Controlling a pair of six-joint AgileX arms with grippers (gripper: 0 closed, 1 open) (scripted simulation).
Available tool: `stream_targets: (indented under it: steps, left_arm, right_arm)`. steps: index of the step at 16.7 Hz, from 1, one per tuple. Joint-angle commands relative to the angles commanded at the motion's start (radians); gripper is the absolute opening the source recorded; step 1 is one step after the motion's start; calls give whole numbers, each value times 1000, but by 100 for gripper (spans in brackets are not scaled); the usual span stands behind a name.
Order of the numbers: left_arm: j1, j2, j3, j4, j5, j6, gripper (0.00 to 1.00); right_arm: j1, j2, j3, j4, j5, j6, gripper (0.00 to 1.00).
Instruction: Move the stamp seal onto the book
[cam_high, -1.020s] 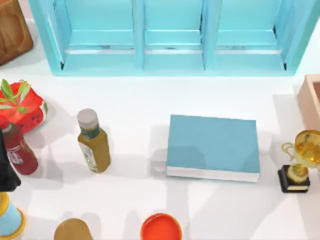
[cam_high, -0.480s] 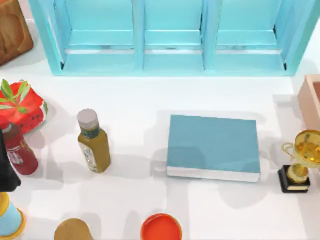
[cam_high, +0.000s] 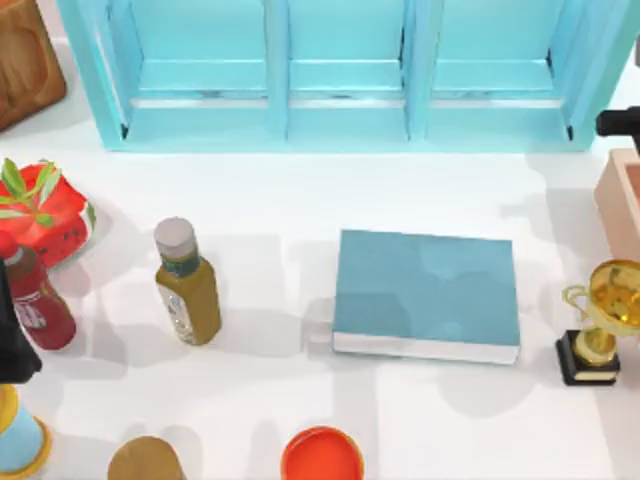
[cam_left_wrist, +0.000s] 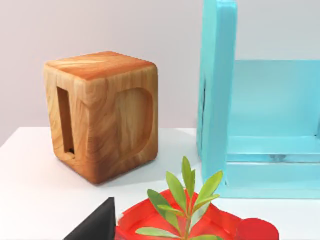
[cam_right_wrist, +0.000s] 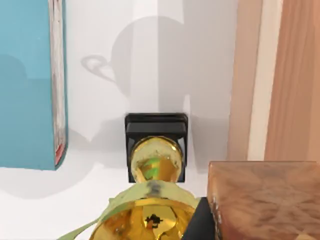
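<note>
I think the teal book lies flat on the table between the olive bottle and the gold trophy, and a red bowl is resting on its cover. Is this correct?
Not quite. In the top view the book does lie flat between the olive bottle and the gold trophy, but its cover is bare. The red bowl sits on the table at the near edge, apart from the book.

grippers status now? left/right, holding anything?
Left gripper: at the table's left edge by the sauce bottle; jaws cannot be told.
Right gripper: at the right edge; cannot be told.

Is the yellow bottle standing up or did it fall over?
Standing up. In the top view the olive-yellow bottle stands on its base on the white table, grey cap uppermost, beside the red sauce bottle.
</note>
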Motion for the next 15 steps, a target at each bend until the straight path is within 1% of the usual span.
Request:
stream_targets:
  steps: [5,7,9,15]
  left_arm:
    - [0,0,0,0,0,0,100]
    - [0,0,0,0,0,0,100]
    - [0,0,0,0,0,0,100]
    - [0,0,0,0,0,0,100]
  right_arm:
    - [-2,7,-1,4,-1,3,0]
    - [33,44,17,24,-1,38,0]
    - [102,103,35,55,1,106,0]
    - [377,262,79,164,2,389,0]
